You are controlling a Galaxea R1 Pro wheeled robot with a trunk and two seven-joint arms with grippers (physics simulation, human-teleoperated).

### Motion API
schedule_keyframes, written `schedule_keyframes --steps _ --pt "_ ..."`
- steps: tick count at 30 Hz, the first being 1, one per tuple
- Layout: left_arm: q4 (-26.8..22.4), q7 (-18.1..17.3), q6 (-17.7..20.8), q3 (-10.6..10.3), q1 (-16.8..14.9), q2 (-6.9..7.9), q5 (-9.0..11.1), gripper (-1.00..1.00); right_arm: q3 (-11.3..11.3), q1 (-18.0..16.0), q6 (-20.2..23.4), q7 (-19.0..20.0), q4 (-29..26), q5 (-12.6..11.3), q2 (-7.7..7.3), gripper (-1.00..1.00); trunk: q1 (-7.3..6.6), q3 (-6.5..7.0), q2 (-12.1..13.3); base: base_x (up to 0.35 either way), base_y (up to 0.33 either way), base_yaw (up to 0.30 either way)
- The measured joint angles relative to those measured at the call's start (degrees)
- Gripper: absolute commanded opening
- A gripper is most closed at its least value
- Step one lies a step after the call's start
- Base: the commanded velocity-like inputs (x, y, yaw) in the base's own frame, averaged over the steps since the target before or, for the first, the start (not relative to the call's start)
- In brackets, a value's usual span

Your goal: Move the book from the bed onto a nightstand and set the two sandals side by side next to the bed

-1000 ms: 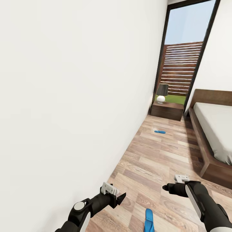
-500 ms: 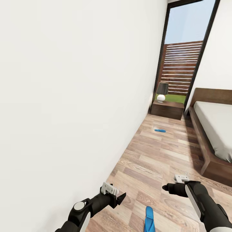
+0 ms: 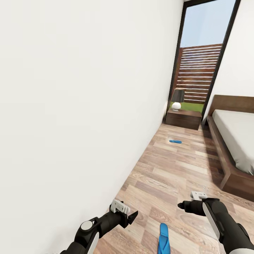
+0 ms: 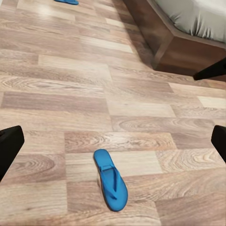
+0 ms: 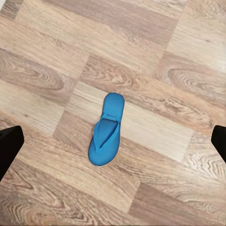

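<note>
Both tools, left (image 3: 133, 216) & right (image 3: 182, 205), are open w/ nothing held; one sandal (image 3: 163, 238) lies on floor (image 3: 169, 176) between them.

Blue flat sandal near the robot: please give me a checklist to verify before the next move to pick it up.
1. Near blue flat sandal lies free on the wood-plank floor: ok.
2. Right gripper open, empty: ok.
3. Left gripper open, empty: ok.
4. Sandal centred under the right gripper, in its wrist view: ok.
5. Second blue sandal already beside the first: not ok, it lies far ahead, toward the dark nightstand.
6. Book located: cannot tell.
</note>
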Motion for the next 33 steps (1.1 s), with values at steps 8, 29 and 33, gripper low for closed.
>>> schedule_keyframes --steps 8,29,33 --pt "0.0 0.0 0.0 0.0 0.0 0.0 -0.01 1.0 0.0 0.01 0.0 -0.04 0.01 0.01 0.03 1.0 1.76 -1.44 -3.21 0.0 0.0 0.0" --pt "0.0 0.0 0.0 0.0 0.0 0.0 0.0 1.0 0.0 0.0 0.0 -0.27 0.28 0.01 0.07 1.0 6.37 -5.21 -11.63 0.0 0.0 0.0" --pt "0.0 0.0 0.0 0.0 0.0 0.0 0.0 1.0 0.07 0.01 0.0 -0.27 0.28 0.07 0.12 1.0 7.25 -5.92 -13.24 0.0 0.0 0.0"
